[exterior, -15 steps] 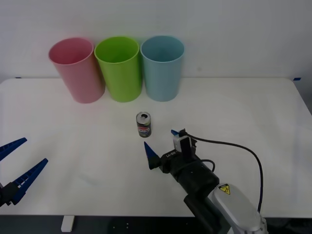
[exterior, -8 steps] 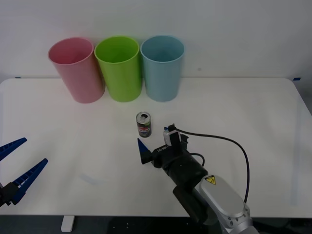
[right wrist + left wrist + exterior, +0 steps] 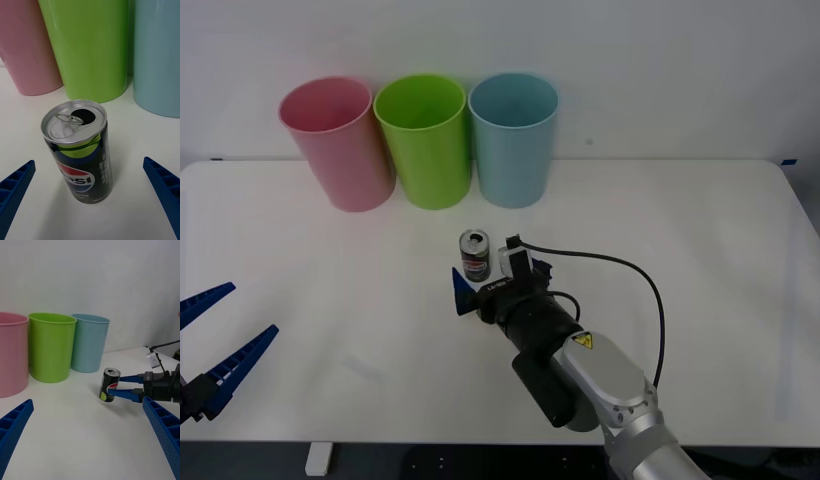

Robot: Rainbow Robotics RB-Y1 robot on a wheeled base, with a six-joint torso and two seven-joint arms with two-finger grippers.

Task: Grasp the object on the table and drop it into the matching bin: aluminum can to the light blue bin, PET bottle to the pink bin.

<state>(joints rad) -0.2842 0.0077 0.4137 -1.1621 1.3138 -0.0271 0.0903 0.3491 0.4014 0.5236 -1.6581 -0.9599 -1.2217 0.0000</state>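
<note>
Where ribbed right gripper (image 3: 90, 195) gapes: cylindrical aluminum can (image 3: 77, 148)

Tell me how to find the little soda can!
Look at the white table with three tall cups along its back edge. In front of the light blue bin stands the aluminum can, between the right gripper's open blue fingers. It is far shorter than the cups, dark, with a silver top.
</note>
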